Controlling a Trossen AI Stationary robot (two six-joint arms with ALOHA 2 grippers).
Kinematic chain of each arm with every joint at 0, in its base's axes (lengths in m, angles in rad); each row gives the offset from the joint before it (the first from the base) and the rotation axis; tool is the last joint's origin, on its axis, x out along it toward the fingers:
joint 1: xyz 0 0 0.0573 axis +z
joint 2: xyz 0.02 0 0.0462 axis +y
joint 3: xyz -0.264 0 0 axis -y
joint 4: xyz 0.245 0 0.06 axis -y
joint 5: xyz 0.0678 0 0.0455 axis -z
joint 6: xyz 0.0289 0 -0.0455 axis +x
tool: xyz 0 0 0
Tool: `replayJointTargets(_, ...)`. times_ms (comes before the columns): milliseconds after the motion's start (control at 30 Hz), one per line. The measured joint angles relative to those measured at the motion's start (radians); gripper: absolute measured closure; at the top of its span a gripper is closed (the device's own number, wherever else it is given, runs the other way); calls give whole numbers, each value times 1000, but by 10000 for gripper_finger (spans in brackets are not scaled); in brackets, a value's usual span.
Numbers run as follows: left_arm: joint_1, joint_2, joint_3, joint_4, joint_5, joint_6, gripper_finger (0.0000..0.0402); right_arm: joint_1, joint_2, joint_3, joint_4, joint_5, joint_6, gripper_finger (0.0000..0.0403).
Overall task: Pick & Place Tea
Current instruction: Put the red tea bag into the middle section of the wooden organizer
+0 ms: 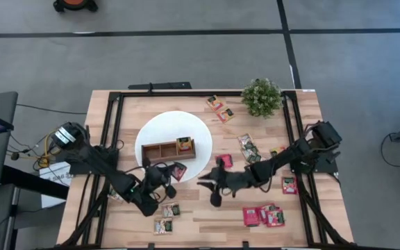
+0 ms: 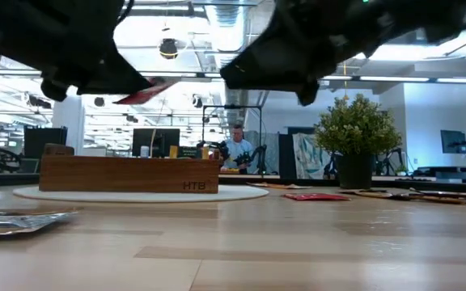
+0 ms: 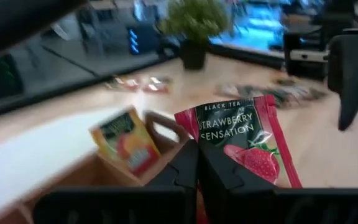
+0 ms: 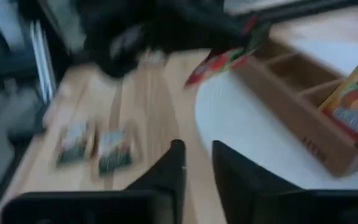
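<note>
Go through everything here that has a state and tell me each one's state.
left gripper: shut on the red sachet, lifted beside the tray
right gripper: empty, slightly open
wooden tray: on the white disc, orange sachet standing in an end compartment

This is a robotics lab or open-plan tech workspace. A wooden desk framed by black rails stands on a smooth grey floor, with cables trailing off one side. Across the room, computer monitors sit on benches, a seated person works among them, and exposed ducts and strip lights run along the ceiling.
</note>
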Motion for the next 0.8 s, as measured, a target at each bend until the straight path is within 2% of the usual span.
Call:
replayJointTargets(200, -6, 33, 0, 64, -132, 3, 401, -56, 0, -38, 240, -2, 31, 241)
replayJointTargets(333, -11, 33, 0, 109, -184, 18, 401, -97, 0, -24, 245, -4, 56, 215)
replayJointTargets(600, -12, 32, 1, 150, -207, 19, 401, -147, 10, 37, 248, -134, 51, 233)
replayJointTargets(800, -12, 32, 1, 180, -208, 44, 401, -155, 148, 140, 252, -164, 40, 262)
